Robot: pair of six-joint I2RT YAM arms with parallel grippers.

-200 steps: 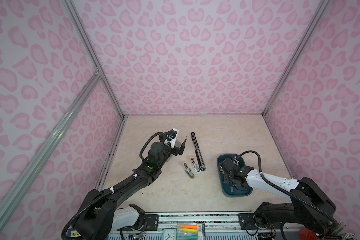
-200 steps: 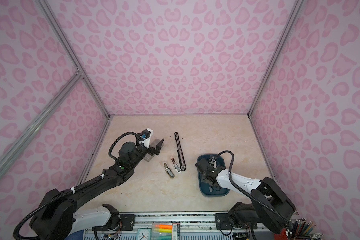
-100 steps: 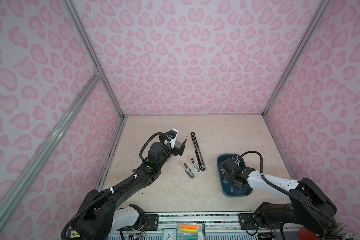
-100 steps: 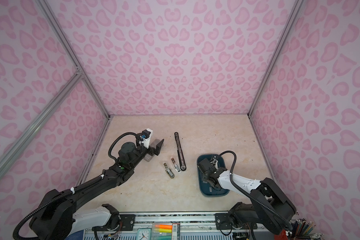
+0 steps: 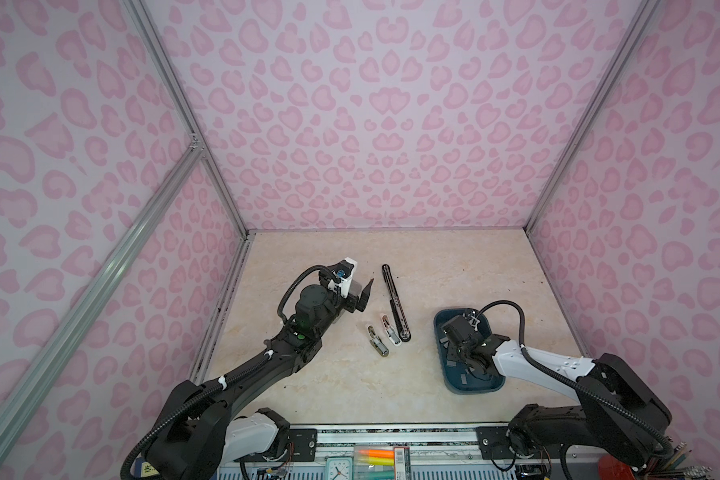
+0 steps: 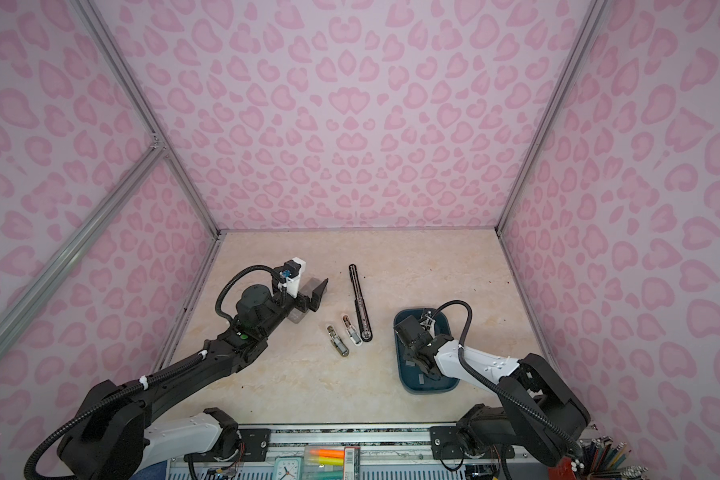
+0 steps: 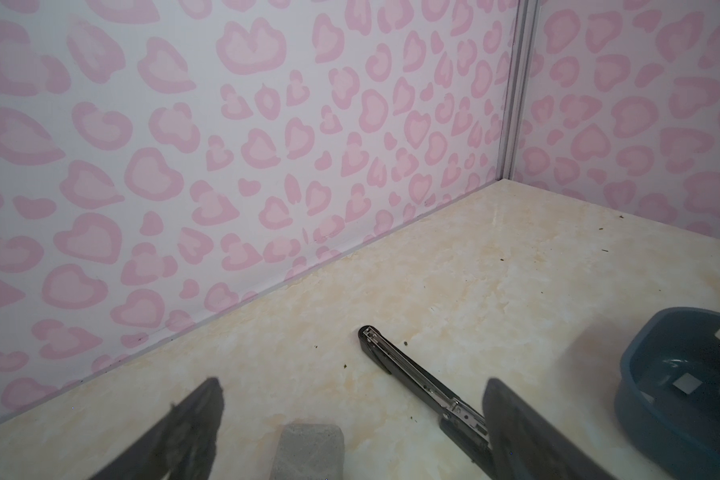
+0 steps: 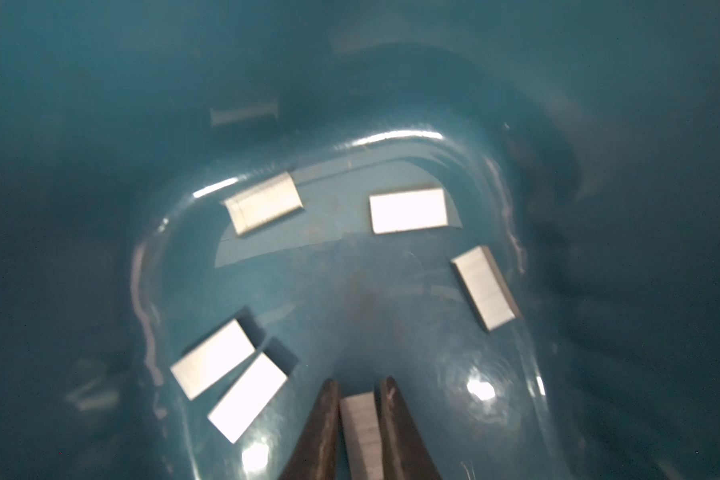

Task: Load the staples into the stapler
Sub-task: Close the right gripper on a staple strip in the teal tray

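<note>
The black stapler (image 5: pixel 395 303) (image 6: pixel 360 303) lies opened out flat at mid table; it also shows in the left wrist view (image 7: pixel 412 378). Several silver staples (image 8: pixel 408 210) lie flat in a blue tray (image 8: pixel 100 208) at the right (image 5: pixel 474 390) (image 6: pixel 429 390). My right gripper (image 8: pixel 359 386) reaches down into the tray, and its fingers are still part open on the two sides of one staple strip (image 8: pixel 360 428). My left gripper (image 7: pixel 352 395) (image 5: pixel 358 296) is open, left of the stapler, with nothing between its fingers.
A grey speckled block (image 7: pixel 312 449) (image 6: pixel 306 289) sits on the table under the left gripper. Two small silver metal pieces (image 5: pixel 377 340) (image 5: pixel 390 332) lie just left of the stapler's near end. Pink-patterned walls enclose the table on three sides.
The right gripper's fingers have closed in around a staple strip inside the tray, with a slight shift of the wrist. The left arm has not moved.
</note>
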